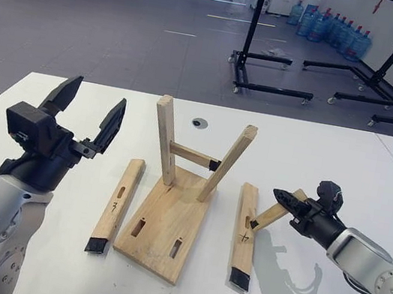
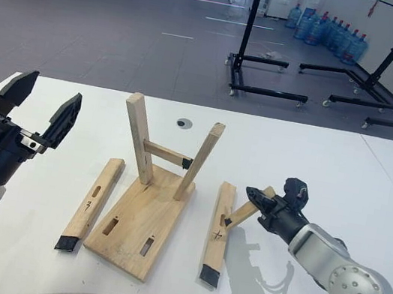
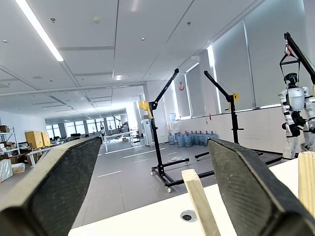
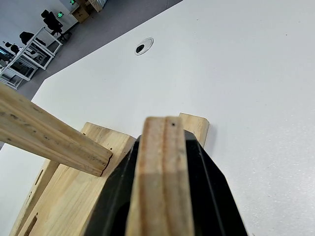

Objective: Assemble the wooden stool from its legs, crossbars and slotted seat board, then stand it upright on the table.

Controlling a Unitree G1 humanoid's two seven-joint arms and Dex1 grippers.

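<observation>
Our right gripper (image 1: 283, 198) clamps a crossbar (image 1: 268, 217) slanting into the slot of the loose leg (image 1: 243, 235) lying just right of the seat board, and we fear pushing at this angle could jam it or skid the leg, since our left gripper (image 1: 88, 114), spread wide, steadies nothing.

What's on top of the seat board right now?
Two legs stand at the seat board's far end, joined by a crossbar; two near slots are empty. The legs' lower ends are hidden.
</observation>
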